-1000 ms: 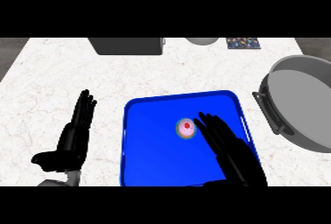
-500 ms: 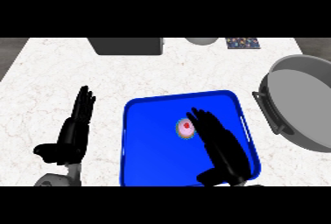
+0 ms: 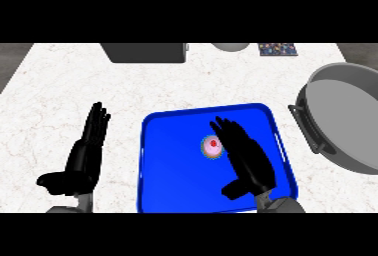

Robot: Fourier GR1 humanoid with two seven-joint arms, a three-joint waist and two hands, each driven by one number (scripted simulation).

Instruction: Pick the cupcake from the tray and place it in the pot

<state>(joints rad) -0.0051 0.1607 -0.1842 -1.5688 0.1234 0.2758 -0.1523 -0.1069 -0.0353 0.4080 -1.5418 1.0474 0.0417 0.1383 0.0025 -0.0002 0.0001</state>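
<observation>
On the blue tray (image 3: pixel 170 170) sits the cupcake (image 3: pixel 212 146), just left of your right hand (image 3: pixel 247 160), whose fingers are straight and hold nothing. Slide that hand left, curl around the cupcake gently, then carry it to the pot (image 3: pixel 347 117).

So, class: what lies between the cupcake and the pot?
In the head view, the right hand, the blue tray's right rim, then bare counter separate cupcake and pot.
</observation>
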